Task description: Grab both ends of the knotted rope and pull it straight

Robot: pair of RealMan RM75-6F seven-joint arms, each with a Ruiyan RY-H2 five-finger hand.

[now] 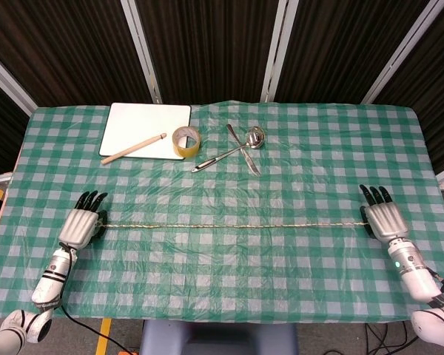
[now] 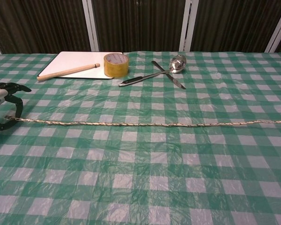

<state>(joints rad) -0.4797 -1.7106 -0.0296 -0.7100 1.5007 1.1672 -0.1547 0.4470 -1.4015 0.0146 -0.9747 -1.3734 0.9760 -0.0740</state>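
Rope (image 1: 233, 225) straight across table, ends clamped in left robot hand (image 1: 80, 225) and right robot hand (image 1: 385, 220)

Cloth (image 1: 296, 163): green-and-white check. Rope (image 1: 229, 225): pale tan, between the hands. Left hand (image 1: 81, 224) and right hand (image 1: 383, 217): silver backs, black fingers. Beyond the left hand: white board (image 1: 144, 129), tan wooden stick (image 1: 132, 149), yellow tape (image 1: 186, 141). Ladle (image 1: 240, 146): silver.

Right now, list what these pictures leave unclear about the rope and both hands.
- Right hand: outside the chest view's right edge; the head view shows only its back, hiding the grip.
- Left hand: cropped by the chest view's left edge.
- Rope: clear enough in the chest view to tell that no knot remains.
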